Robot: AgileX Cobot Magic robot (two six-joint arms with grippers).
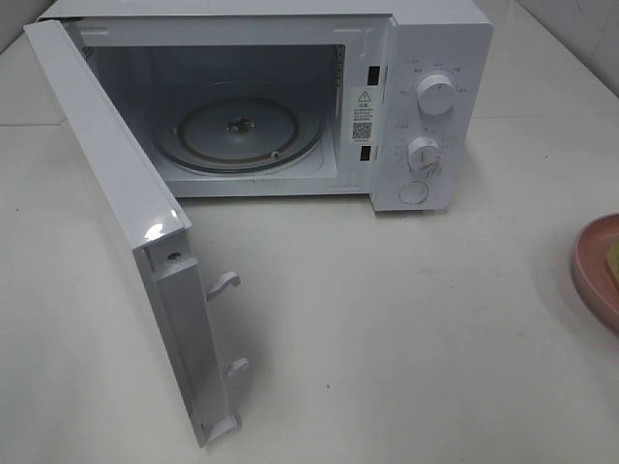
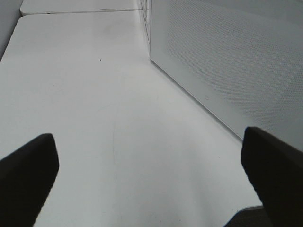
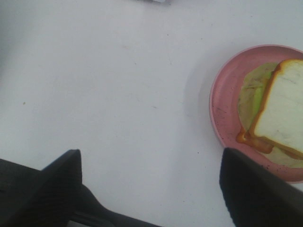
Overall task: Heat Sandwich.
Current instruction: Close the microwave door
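Observation:
The sandwich [image 3: 281,106], pale bread over yellow-green and reddish layers, lies on a round pink plate [image 3: 222,101] on the white table. In the high view only the plate's edge [image 1: 592,266] shows at the far right, with a sliver of the sandwich [image 1: 613,253]. My right gripper [image 3: 151,189] hovers over the table beside the plate, open, nothing between its dark fingers [image 3: 251,189]. My left gripper [image 2: 151,179] is open over bare table, next to the microwave's open door [image 2: 227,56]. The white microwave [image 1: 426,97] stands at the back with its door [image 1: 126,222] swung wide and the glass turntable [image 1: 237,130] bare. Neither arm shows in the high view.
The open door juts forward on the left, with two latch hooks [image 1: 224,282] on its edge. Two knobs [image 1: 435,95] and a button sit on the microwave's right panel. White table [image 1: 406,329] stretches between the microwave and the plate.

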